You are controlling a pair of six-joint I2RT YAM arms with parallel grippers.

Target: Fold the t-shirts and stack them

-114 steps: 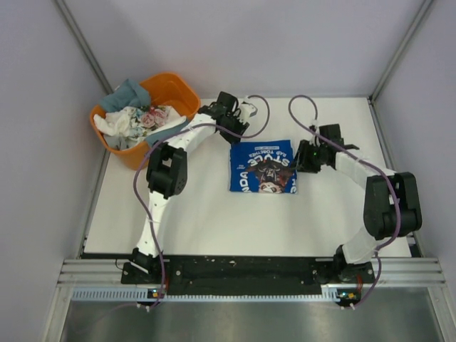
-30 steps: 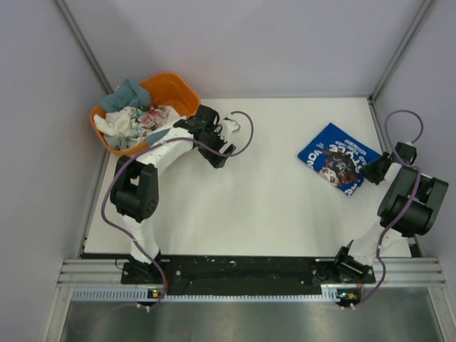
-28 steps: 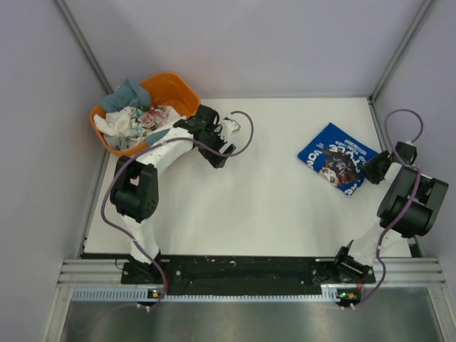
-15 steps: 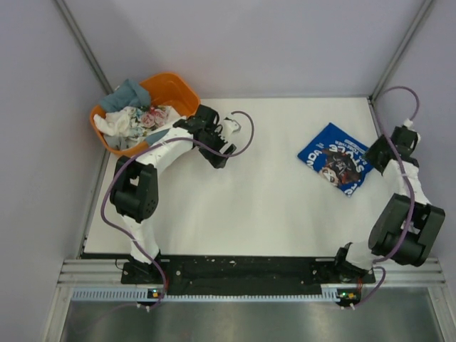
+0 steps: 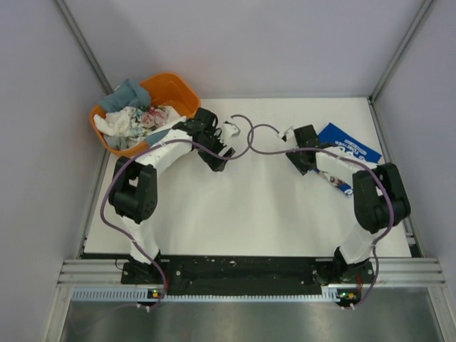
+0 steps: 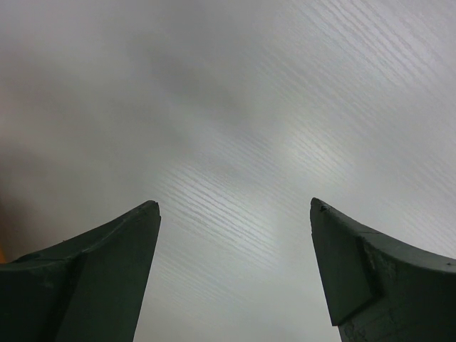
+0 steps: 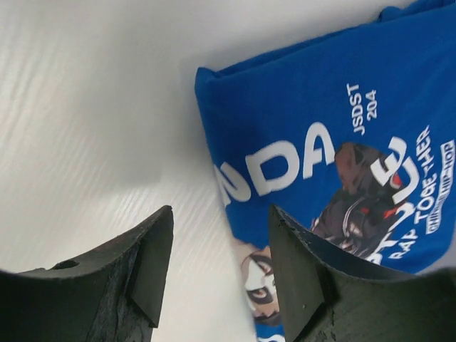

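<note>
A folded royal blue t-shirt with white lettering and a dark graphic lies flat at the table's right back, partly under my right forearm. In the right wrist view the blue t-shirt fills the upper right, one corner reaching toward the fingers. My right gripper hovers just left of it, open, nothing between its fingers. Over bare table beside the tub, my left gripper is wide open and empty. Grey-blue, white and floral shirts are heaped in the tub.
The orange plastic tub stands at the back left corner of the white table. Grey walls and metal posts close in the sides. Purple cables loop between the two wrists.
The blue t-shirt went from the table's centre to the right back. Within the last second my right gripper let go of its edge, opened, and swung left past it. The left arm moved aside and its gripper opened.
</note>
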